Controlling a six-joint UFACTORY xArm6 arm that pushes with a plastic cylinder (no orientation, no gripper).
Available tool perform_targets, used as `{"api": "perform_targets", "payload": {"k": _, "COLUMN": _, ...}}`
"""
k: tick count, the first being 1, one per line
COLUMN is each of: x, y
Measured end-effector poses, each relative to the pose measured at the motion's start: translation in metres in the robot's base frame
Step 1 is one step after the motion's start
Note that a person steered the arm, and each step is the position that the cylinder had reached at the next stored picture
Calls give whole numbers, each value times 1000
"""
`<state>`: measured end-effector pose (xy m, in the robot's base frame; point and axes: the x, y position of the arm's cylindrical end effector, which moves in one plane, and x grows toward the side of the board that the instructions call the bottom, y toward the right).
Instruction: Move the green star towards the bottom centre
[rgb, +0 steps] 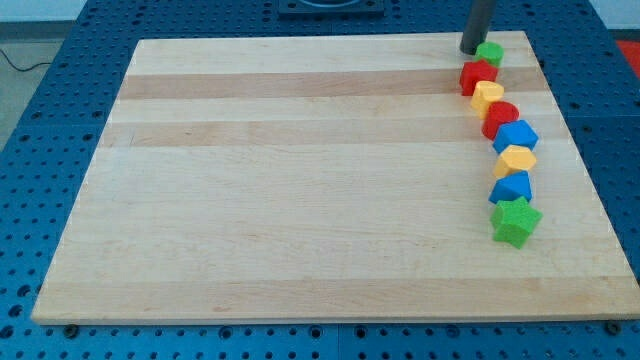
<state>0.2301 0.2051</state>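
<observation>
Green star ends the block column; my tip low at the far end

You have a pale wooden board with lighter and darker grain bands, on a blue perforated table. Towards three o'clock runs a chain of colours: small green block, red block, yellow block, second red block, blue block, second yellow block, second blue block, bright green star. Your rod is dark grey down to my tip.
</observation>
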Motion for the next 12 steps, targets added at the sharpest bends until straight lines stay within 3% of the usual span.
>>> {"api": "perform_targets", "payload": {"k": 2, "x": -39, "y": 2}}
{"api": "perform_targets", "payload": {"k": 3, "x": -36, "y": 99}}
{"api": "perform_targets", "payload": {"k": 4, "x": -30, "y": 140}}
{"api": "perform_targets", "payload": {"k": 5, "x": -14, "y": 140}}
{"api": "perform_targets", "payload": {"k": 6, "x": 85, "y": 140}}
{"api": "perform_targets", "payload": {"k": 7, "x": 157, "y": 140}}
{"api": "perform_targets", "payload": {"k": 9, "x": 203, "y": 140}}
{"api": "perform_targets", "payload": {"k": 10, "x": 254, "y": 140}}
{"api": "perform_targets", "payload": {"k": 12, "x": 310, "y": 102}}
